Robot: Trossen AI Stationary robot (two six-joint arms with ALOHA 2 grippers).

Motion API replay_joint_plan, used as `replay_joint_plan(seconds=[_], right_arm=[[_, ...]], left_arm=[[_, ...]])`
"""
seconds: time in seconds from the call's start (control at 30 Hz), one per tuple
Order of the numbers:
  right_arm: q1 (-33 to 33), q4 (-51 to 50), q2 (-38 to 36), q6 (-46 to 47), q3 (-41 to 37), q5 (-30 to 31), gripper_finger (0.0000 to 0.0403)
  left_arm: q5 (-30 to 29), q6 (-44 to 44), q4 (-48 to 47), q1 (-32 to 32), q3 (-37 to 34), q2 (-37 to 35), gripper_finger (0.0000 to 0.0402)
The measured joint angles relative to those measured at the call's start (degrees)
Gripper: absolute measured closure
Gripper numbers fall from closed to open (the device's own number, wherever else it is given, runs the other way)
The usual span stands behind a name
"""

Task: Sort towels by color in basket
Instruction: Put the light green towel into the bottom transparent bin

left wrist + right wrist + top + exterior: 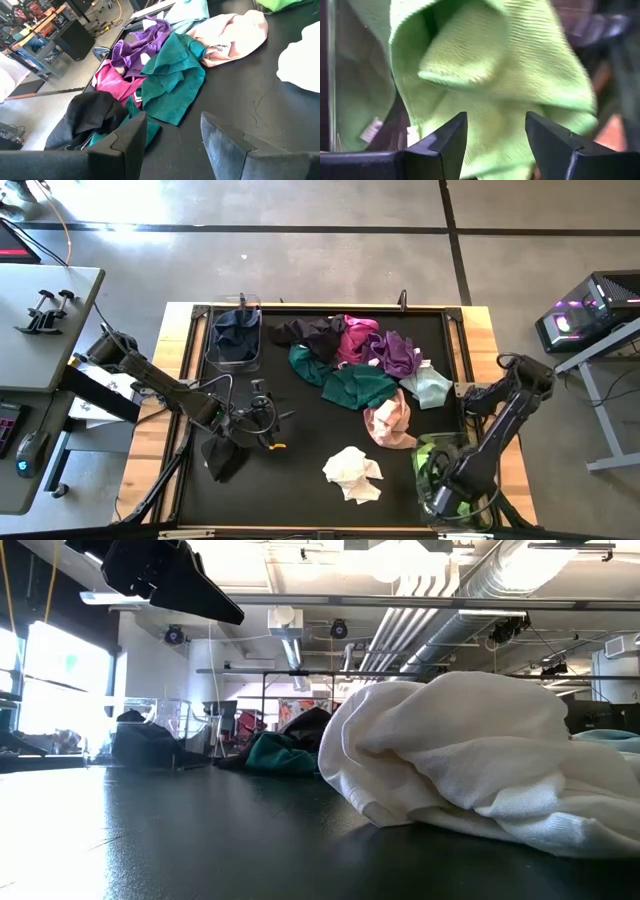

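High view: the towels lie mostly in a loose heap along the far side of the black table [300, 490]. A black towel [305, 332] sits at the heap's left end, touching a magenta towel [355, 338] with a purple towel [397, 352] on that one's other side. Two teal towels [350, 380] spread in front of these, with a mint towel [430, 385] at the right end and a pink towel [390, 420] just in front of it. A white towel [352, 472] lies apart near the front edge; in the low view it fills the right of the picture. A dark navy towel [236, 332] is bundled inside a clear bin [213, 352] at the far left corner. A lime green towel [432, 460] sits in a second clear container [425, 498] at the front right.

The left gripper [272, 425] hovers over bare table at the front left, its fingers [220, 145] spread apart with nothing between them, pointing toward the teal and black cloths. A dark cloth [224, 458] lies just beside that arm.

The right gripper [495, 135] is over the front right container, fingers parted and empty, the lime green towel close in front of them; whether they touch it cannot be told.
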Motion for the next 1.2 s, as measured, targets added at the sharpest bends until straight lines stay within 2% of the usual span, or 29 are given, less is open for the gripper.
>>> replay_joint_plan(seconds=[0.1,0.2,0.33,0.47,0.57,0.67,0.9,1.07,1.2], right_arm=[[1.1,-4.9,-0.1,4.8,0.9,0.0,0.0206],[1.3,-4.3,-0.1,4.8,-1.0,-0.1,0.0206],[0.4,0.6,0.1,3.2,-5.8,0.7,0.0206],[-0.8,10.3,-0.1,0.6,-11.0,0.8,0.0206],[-1.6,12.9,-0.2,-1.6,-12.4,1.7,0.0208],[-1.9,8.3,0.2,-2.6,-9.8,2.2,0.0216],[-1.2,-7.2,0.2,0.3,1.7,3.2,0.0237],[-1.1,-4.1,0.2,-2.5,3.4,11.5,0.0239],[-2.6,-2.6,0.3,-2.4,0.1,12.6,0.0249]], left_arm=[[0.0,0.0,0.0,0.0,0.0,0.0,0.0227],[0.0,0.0,0.0,0.0,0.0,0.0,0.0227],[0.0,0.0,0.0,0.0,0.0,0.0,0.0227],[0.0,0.0,0.0,0.0,0.0,0.0,0.0227],[0.0,0.0,0.0,0.0,0.0,0.0,0.0227],[0.0,0.1,0.0,0.0,0.0,0.0,0.0227],[0.0,0.1,0.0,0.0,0.0,0.0,0.0227],[0.0,0.2,0.0,0.0,0.0,0.0,0.0227],[0.0,0.2,0.0,0.0,0.0,0.0,0.0227]])
